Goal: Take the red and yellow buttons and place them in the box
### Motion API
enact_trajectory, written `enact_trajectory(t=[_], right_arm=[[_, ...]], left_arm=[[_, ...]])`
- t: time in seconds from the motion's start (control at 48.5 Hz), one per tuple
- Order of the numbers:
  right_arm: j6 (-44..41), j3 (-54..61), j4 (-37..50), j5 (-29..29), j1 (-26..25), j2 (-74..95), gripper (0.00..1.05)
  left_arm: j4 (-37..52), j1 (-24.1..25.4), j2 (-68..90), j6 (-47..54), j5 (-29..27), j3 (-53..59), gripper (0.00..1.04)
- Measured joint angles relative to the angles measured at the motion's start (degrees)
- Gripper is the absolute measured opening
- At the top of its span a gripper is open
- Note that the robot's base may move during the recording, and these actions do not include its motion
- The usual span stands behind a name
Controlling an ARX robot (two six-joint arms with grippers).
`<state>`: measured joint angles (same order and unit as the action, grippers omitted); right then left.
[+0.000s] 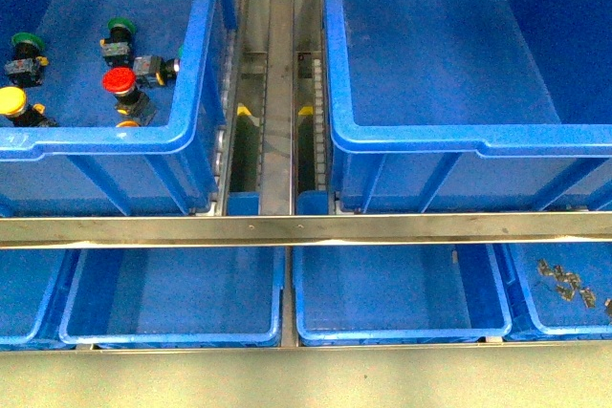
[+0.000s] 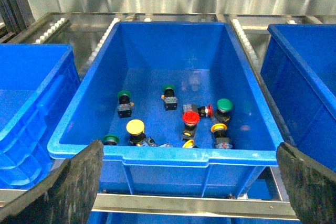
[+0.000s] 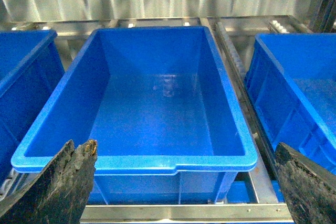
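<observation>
Got black-padded left hand [image 2: 189, 145] and right hand [image 3: 185, 145] gaping, empty; could snag green-capped push-buttons [image 2: 224, 105] crowding round-capped red and yellow buttons [image 2: 190, 117].

Metal clips [image 1: 571, 286] lie in the rightmost shallow tray [image 1: 537, 320], near a steel rail [image 1: 287, 228].

Red button [image 1: 119, 79] and yellow button [image 1: 11, 100] among green-capped buttons [image 1: 120, 27] in the left blue crate [image 1: 96, 139].
</observation>
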<state>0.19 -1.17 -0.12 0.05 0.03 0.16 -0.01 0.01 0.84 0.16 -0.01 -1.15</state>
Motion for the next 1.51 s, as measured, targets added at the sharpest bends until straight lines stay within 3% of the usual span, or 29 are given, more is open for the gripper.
enact_trajectory(t=[1.506], right_arm=[[0.00, 0.00, 0.00, 0.00, 0.00, 0.00, 0.99]], left_arm=[[-0.02, -0.02, 0.02, -0.07, 0.00, -0.02, 0.97]])
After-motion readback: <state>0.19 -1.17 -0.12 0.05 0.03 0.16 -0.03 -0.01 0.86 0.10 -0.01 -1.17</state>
